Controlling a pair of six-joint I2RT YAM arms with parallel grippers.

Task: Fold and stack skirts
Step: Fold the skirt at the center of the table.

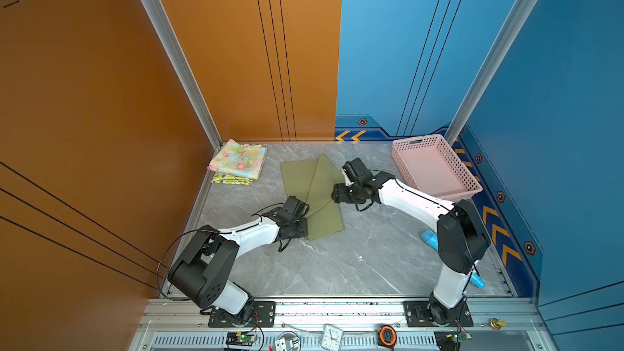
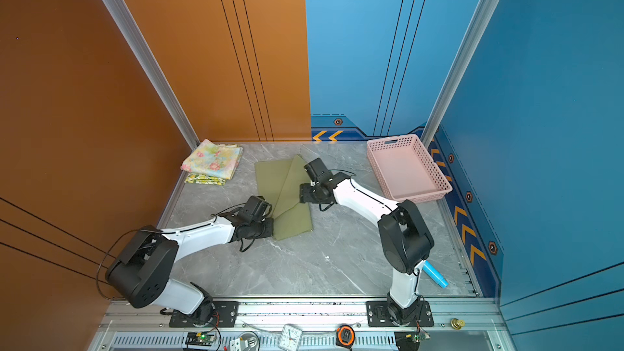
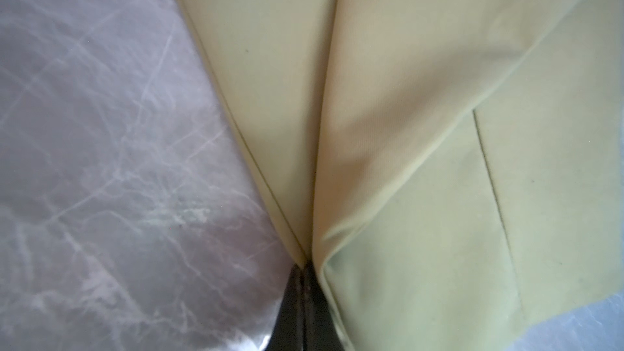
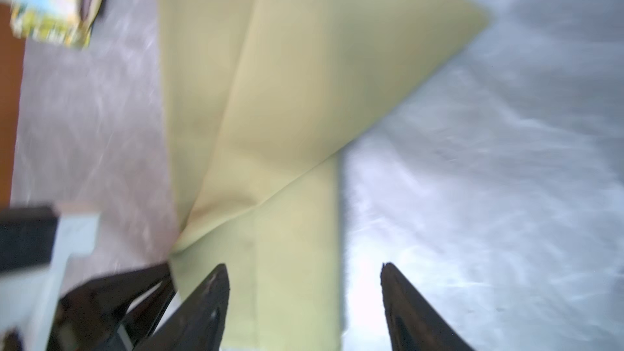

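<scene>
The left hand (image 3: pixel 304 273) is clamping tight on the olive skirt (image 3: pixel 388 113), its 2 fingers pinching a corner where the layers are meeting, low on the table (image 1: pixel 354 258). Across from it, the right hand (image 4: pixel 303 266) is sitting spread wide and gripping nothing, with 1 finger over the skirt's edge and the other over bare marble.

Moving outward, the olive skirt (image 1: pixel 314 194) is lying mid-table between the 2 arms in both top views, and it is looking only half-folded. Its long axis is running from the back wall toward the robot's base, with the near end at the left hand. A flap is lying skewed across it, its tip pointing at the back wall.

Over in the far left corner, the floral skirt (image 1: pixel 238 160) is resting folded on top of the lemon skirt (image 1: pixel 231 179), so 2 of 3 are looking done. The pink basket (image 1: pixel 435 143) is sitting at far right, well apart.

My read is that the fold of skirt number 3 is the step in hand. The next move is calling for the right hand to take a fresh grip on that skewed flap and square it with the strip beneath while the left hand is anchoring the corner. After that comes doubling it over and carrying it onto the stack.
</scene>
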